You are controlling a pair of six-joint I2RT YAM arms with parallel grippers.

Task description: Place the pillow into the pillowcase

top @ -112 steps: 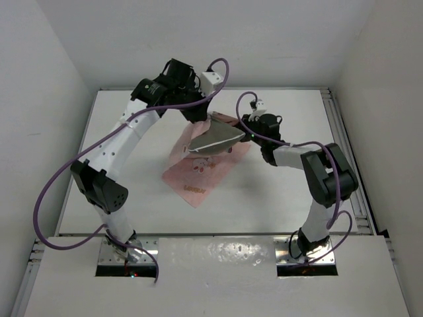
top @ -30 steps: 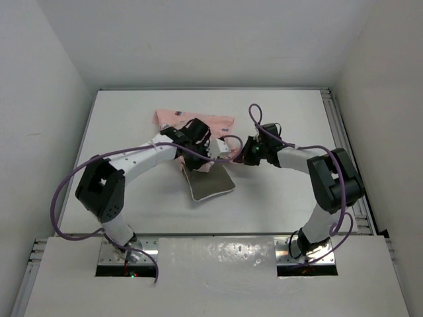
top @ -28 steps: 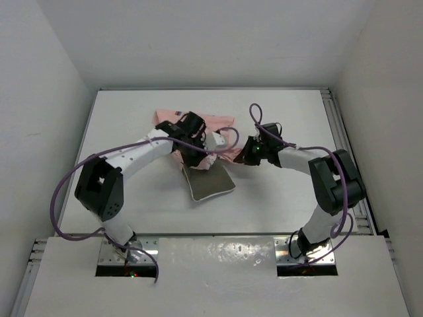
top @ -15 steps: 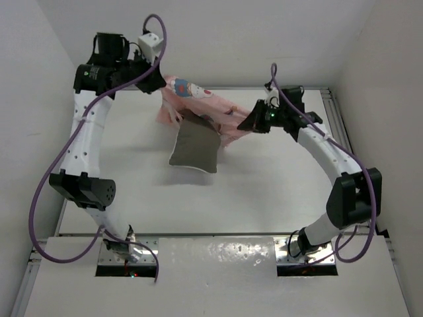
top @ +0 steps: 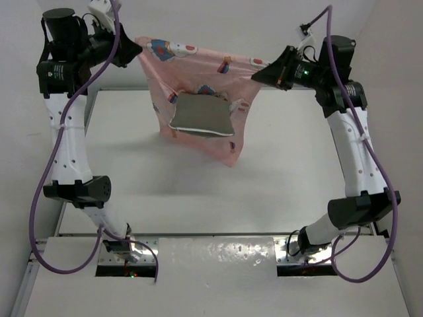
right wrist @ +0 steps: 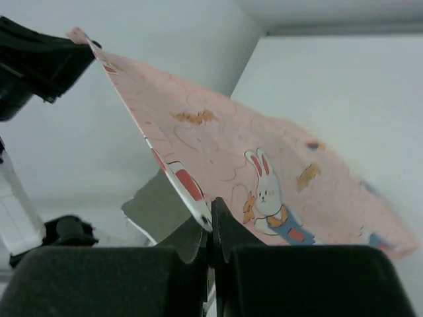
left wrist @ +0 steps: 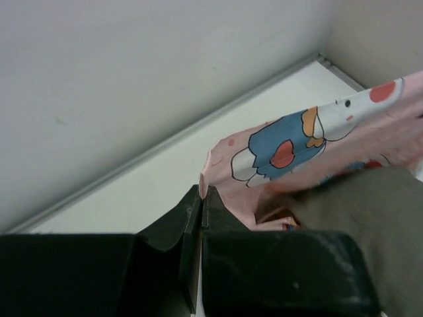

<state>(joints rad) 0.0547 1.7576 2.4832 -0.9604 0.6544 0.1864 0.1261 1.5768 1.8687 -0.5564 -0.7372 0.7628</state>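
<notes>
Left fingers (left wrist: 195, 214) and right fingers (right wrist: 218, 232) each clench an upper corner of the pillowcase (top: 198, 63). I hold it stretched between them above the counter (top: 284, 185). The pillow (top: 201, 119) hangs below them mostly out of the cloth, so gravity should pull it further out.

place: robot lab test cell | signs: bare white walls (top: 218, 20), white table (top: 277, 191), bolted arm bases (top: 119, 249)

stretched pillowcase (top: 198, 66) hangs across the middle as a barrier; room beneath, over the table (top: 284, 175), seems open.
</notes>
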